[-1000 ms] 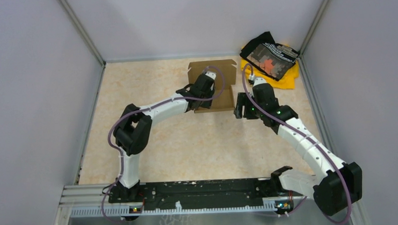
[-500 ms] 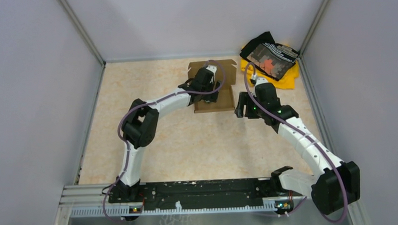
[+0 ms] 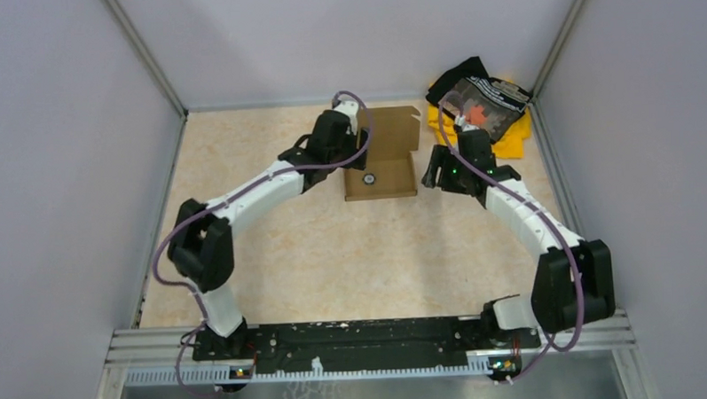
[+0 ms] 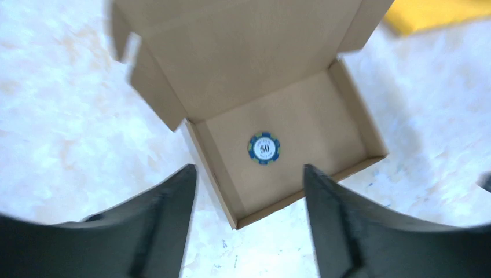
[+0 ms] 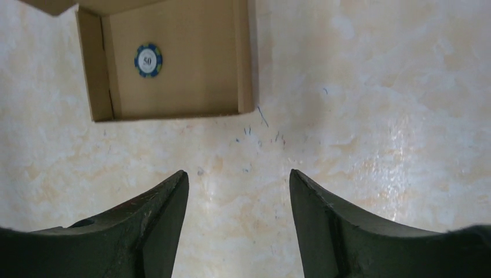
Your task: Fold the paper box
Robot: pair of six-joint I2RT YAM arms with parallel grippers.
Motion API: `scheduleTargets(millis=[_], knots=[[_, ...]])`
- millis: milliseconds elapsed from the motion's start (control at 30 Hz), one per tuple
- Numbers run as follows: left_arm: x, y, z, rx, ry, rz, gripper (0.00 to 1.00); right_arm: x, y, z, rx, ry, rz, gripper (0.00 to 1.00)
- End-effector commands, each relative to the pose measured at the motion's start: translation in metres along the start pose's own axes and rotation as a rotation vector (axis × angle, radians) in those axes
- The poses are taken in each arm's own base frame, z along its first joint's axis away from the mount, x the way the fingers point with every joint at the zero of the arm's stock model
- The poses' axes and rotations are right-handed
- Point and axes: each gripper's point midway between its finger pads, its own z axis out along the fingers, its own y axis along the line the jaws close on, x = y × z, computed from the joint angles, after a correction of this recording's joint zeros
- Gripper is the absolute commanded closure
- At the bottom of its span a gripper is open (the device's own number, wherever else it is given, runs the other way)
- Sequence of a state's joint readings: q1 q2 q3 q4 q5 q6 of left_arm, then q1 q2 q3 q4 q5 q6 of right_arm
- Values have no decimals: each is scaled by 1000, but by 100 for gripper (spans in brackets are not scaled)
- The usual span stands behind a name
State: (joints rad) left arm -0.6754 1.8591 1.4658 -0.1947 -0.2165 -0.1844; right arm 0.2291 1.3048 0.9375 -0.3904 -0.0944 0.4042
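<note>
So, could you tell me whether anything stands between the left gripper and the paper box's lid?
Nothing visible does. The left gripper hangs open above the paper box, with bare air down to the raised lid. A poker chip lies on the box floor, likely too low to stop the lid closing.

paper box (image 4: 315,124) lid blurred, cut off above

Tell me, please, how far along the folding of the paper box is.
Done: the paper box has its tray walls up, a poker chip inside. In hand: nothing; the left pincer and right pincer are both open and empty. Left: the open lid needs closing.
</note>
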Motion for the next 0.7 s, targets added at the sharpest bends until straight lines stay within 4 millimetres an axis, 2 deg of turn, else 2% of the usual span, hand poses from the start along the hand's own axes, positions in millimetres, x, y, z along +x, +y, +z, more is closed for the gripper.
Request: scheduleTargets(millis=[0,67,100,167,333,400,467,567,667], knots=[[-21,36,-30,-69,-70,-65,33,-63,16,19,-53,-112,24,46],[-8,58,-29,-74,-56,-119,50,-73,10,36,-15,-108,14,64],[1,67,-26,-63,-36,-150,53,-77,8,45,2,-103,4,67],[18,81,-19,-64,3,-190,55,-85,4,60,25,-100,-26,68],[42,88,4,-43,19,-206,54,-89,-9,94,81,-84,-68,67],[50,101,14,-78,39,-226,54,-92,-21,102,141,-97,-68,67],[56,116,22,-101,48,-261,54,-97,-31,109,198,-109,-67,67],[53,131,37,-78,24,-323,53,-105,-31,123,198,-104,-64,67],[53,131,54,-33,55,-348,54,-101,-32,142,191,-76,-61,67]])
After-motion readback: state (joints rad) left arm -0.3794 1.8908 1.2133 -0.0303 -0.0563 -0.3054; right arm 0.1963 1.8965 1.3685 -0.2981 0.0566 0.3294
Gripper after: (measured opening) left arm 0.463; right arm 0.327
